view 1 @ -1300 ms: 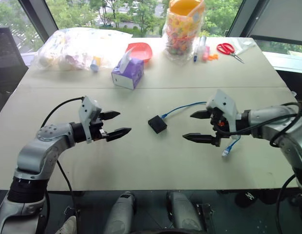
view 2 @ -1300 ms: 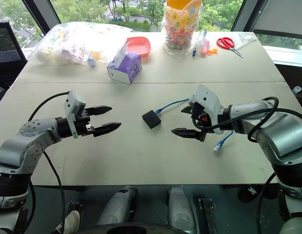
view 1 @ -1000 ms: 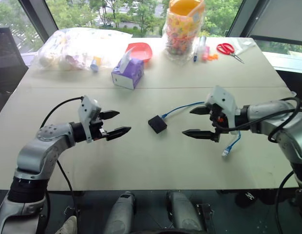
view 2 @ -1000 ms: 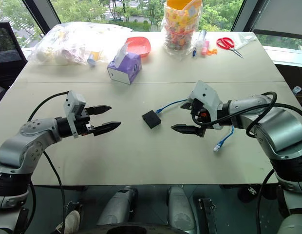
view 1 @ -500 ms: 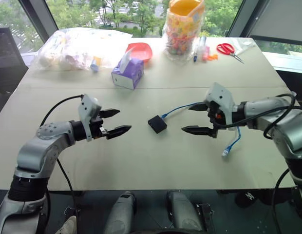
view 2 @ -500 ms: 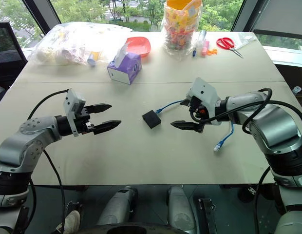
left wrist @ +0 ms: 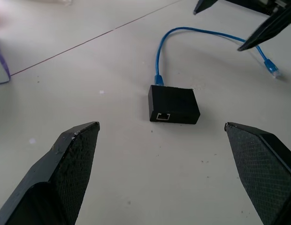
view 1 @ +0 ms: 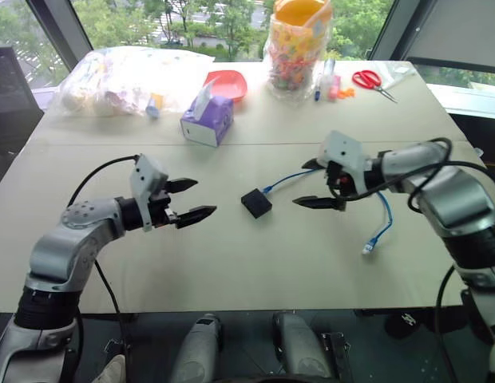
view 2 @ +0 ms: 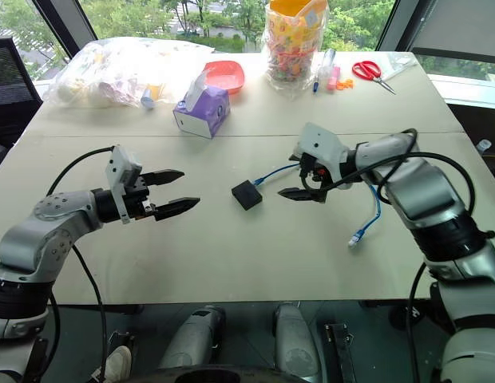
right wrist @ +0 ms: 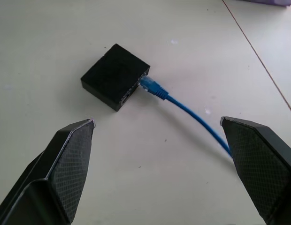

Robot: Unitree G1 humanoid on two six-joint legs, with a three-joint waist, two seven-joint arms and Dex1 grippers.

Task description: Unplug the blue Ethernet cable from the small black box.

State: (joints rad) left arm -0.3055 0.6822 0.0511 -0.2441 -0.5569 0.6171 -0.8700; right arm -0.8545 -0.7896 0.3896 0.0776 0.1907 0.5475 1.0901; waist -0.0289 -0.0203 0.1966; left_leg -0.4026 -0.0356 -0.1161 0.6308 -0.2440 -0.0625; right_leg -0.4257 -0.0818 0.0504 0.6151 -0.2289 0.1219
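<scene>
The small black box (view 1: 256, 203) lies flat at the middle of the table. The blue Ethernet cable (view 1: 289, 179) is plugged into its far right side and curves off to the right, its free clear plug (view 1: 367, 249) lying near the front right. My right gripper (view 1: 301, 184) hangs open just right of the box, its fingers on either side of the cable's first stretch (right wrist: 187, 110), apart from it. My left gripper (view 1: 201, 199) hovers open to the left of the box (left wrist: 174, 104), pointing at it.
At the back stand a purple tissue box (view 1: 207, 120), a red bowl (view 1: 229, 82), a clear bag of small items (view 1: 120, 76), a jar of sweets (view 1: 299, 48), markers (view 1: 327, 80) and red scissors (view 1: 371, 80).
My right gripper has moved forward and leftward, closer to the box and over the cable, and has rolled. The left gripper has stayed where it was.
</scene>
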